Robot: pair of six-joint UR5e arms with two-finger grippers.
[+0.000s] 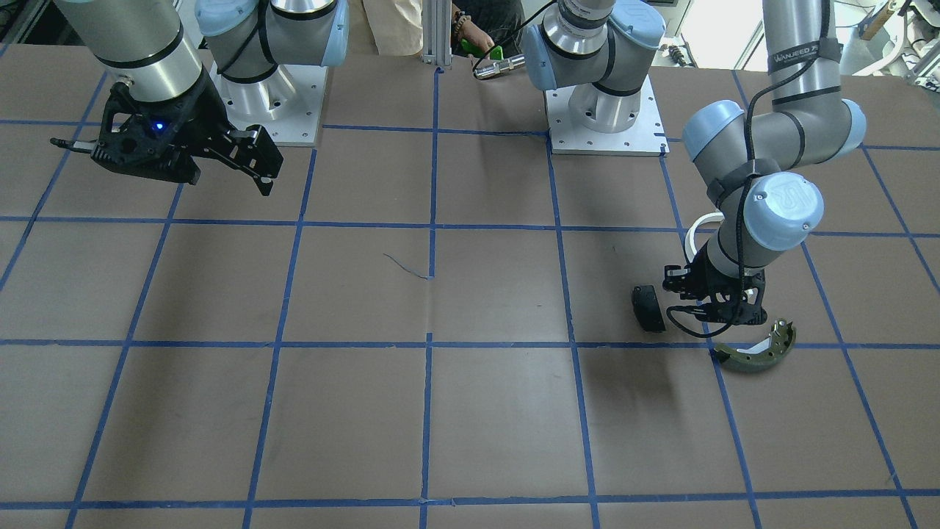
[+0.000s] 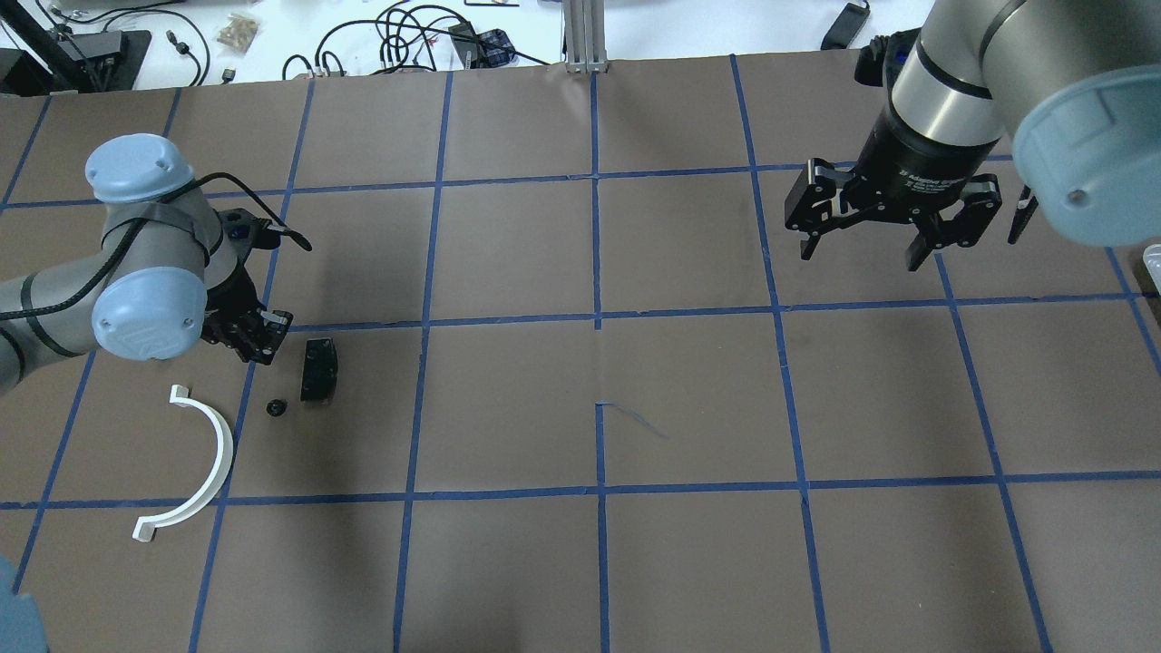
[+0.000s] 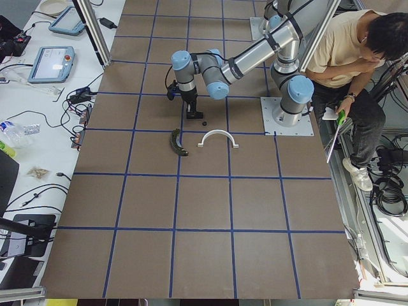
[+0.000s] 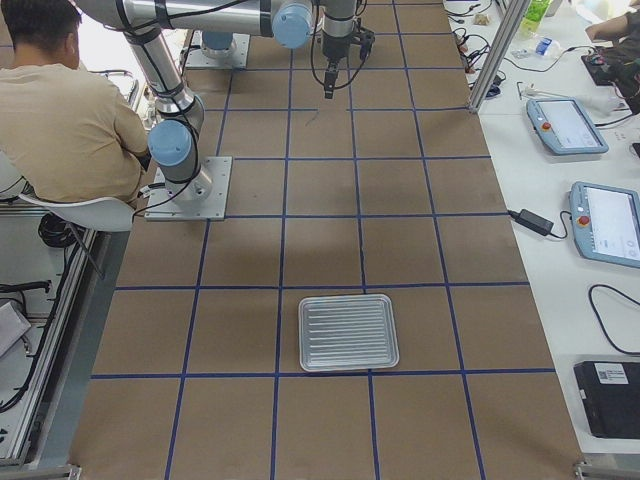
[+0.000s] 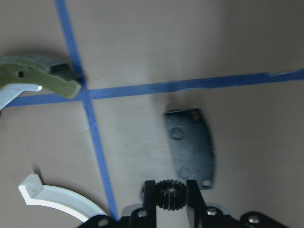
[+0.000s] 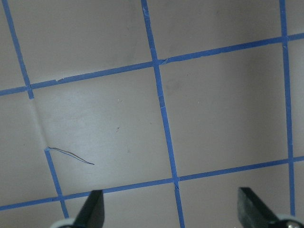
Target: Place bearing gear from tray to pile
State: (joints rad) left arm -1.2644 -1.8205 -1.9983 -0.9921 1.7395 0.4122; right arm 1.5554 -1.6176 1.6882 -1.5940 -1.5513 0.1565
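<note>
Hanging over the pile: left gripper [image 5: 170, 184], fingers closed on a small black gear. Bearing gear [image 2: 275, 408]: on the counter [image 2: 689, 390] below it, left side of the overhead view, just beside the black pad [image 2: 319, 370], near the white half-ring [image 2: 213, 453] and brake shoe [image 1: 756, 353]. Right gripper [image 2: 862, 258]: wide, upper right. Placement not yet done.

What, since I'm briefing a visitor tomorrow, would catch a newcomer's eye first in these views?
The left gripper hovers over loose parts on the robot's left: a white half-ring, a black pad, an olive brake shoe and a small black gear. The right gripper hangs wide open, holding nothing, and a ribbed metal tray sits empty far to the robot's right.
</note>
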